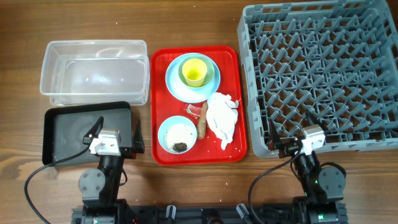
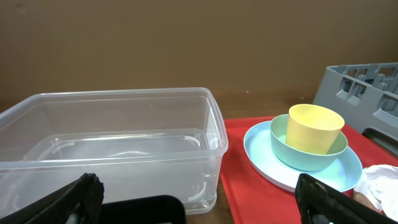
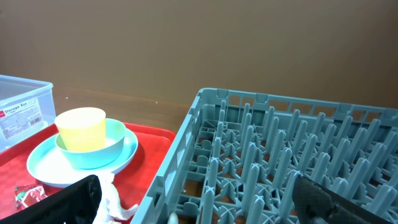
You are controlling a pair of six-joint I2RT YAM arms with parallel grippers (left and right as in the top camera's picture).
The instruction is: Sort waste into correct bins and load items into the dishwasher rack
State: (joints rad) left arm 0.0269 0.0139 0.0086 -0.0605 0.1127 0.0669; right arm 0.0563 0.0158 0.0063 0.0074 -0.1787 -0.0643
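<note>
Left gripper [image 1: 115,133]: jaws wide apart, empty, over black tray [image 1: 68,134]. Right gripper [image 1: 291,129]: also wide apart, empty, at dishwasher rack [image 1: 323,68] edge. Yellow cup [image 1: 193,70] inside green bowl [image 1: 211,72].

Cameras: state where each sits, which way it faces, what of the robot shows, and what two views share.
Overhead: fixed above the table, looking down on clear tub, black tray, red tray, rack; both arms show, left gripper and right gripper open.
Left wrist: low on the left arm, facing the clear tub and red tray; own fingers at bottom corners.
Right wrist: low on the right arm, facing the rack; own fingers at bottom corners.
Shared: both wrist views show the yellow cup in the green bowl.
</note>
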